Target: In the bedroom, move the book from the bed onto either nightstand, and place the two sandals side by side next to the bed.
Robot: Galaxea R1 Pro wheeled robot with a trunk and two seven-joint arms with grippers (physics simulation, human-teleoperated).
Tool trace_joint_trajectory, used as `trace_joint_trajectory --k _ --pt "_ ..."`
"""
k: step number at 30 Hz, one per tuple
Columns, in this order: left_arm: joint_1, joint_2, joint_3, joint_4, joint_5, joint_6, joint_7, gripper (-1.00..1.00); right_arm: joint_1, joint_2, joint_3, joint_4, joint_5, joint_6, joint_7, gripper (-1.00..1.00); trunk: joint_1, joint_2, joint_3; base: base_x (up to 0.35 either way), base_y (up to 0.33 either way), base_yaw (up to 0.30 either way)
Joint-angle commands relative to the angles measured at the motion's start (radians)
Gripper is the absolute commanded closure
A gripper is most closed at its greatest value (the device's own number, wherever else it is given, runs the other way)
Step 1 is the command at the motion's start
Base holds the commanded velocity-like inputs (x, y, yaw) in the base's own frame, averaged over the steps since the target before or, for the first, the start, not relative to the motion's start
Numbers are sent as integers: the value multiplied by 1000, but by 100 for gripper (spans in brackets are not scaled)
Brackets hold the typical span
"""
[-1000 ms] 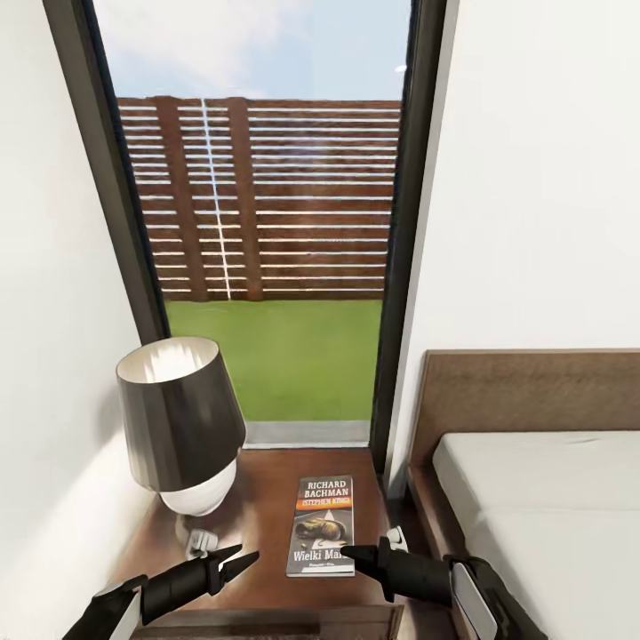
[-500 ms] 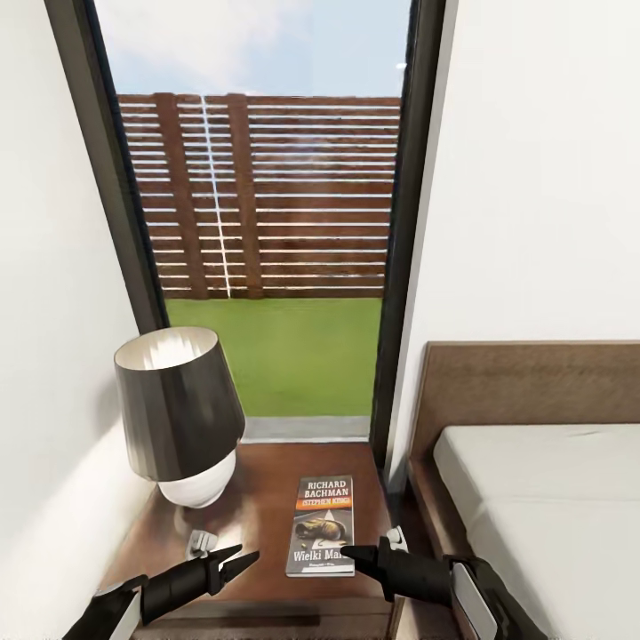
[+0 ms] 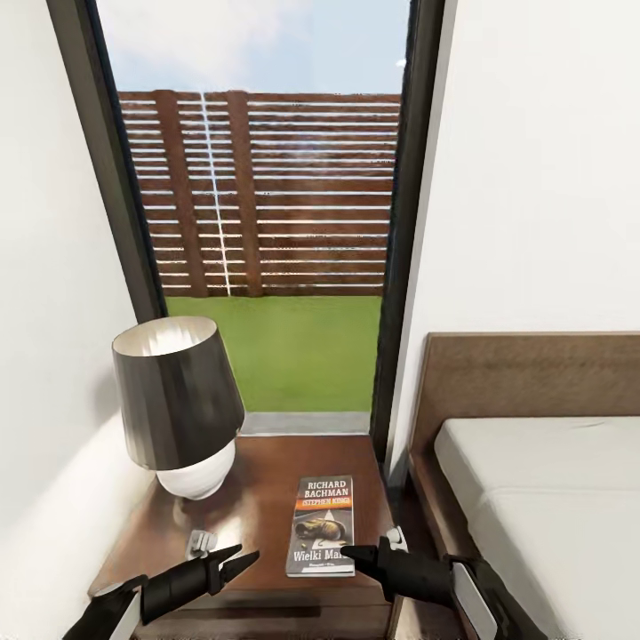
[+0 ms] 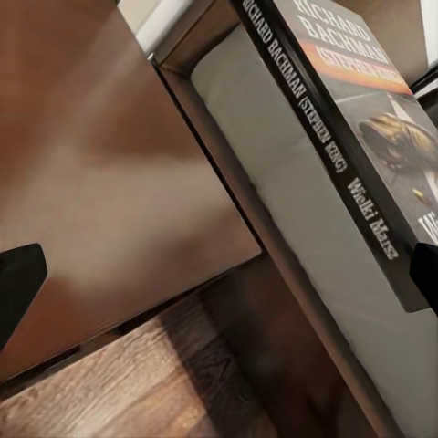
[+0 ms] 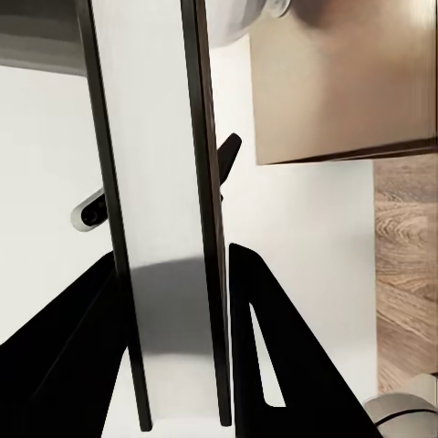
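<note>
Dark-brown nightstand (image 3: 258,507) bearing lamp (image 3: 178,404), book (image 3: 322,524) in the right gripper

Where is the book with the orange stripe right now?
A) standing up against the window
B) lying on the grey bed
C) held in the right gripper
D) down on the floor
C: the book is held, cover up, in the right gripper, to the right of the lamp, while the bed beside it has no book on the part that shows.
</note>
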Motion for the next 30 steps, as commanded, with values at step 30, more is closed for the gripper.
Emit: trace_joint_trajectory --k 30 --pt "-1 0 3 0 4 10 -5 -100 -1 0 -2 0 1 4 5 100 46 -85 -39 44 17 0"
